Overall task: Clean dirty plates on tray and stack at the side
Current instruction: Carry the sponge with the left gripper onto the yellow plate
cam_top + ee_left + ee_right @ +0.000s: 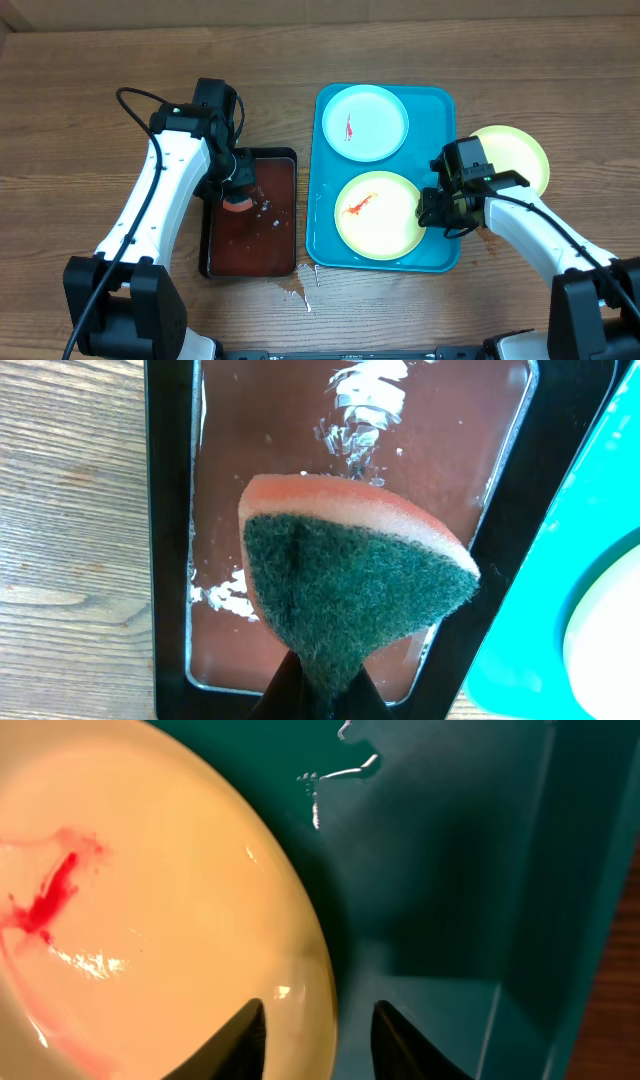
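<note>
left gripper (315, 698) tips cut off, pinching the sponge (360, 580) left of the tray (322, 180); right gripper (320, 1035) part-spread astride a dirty plate (150, 900) rim inside the tray.

Three plates are counted: one pale blue-white plate (366, 122), one red-smeared yellow-rimmed plate (378, 214) and one unsmeared yellow-green plate (518, 158). Red smears are seen on two of the three. Two trays are counted: one blue tray (322, 232) and one dark brown tray (272, 245). One sponge (238, 203) is seen. Two grippers are counted, the left gripper (238, 186) and the right gripper (432, 210).
</note>
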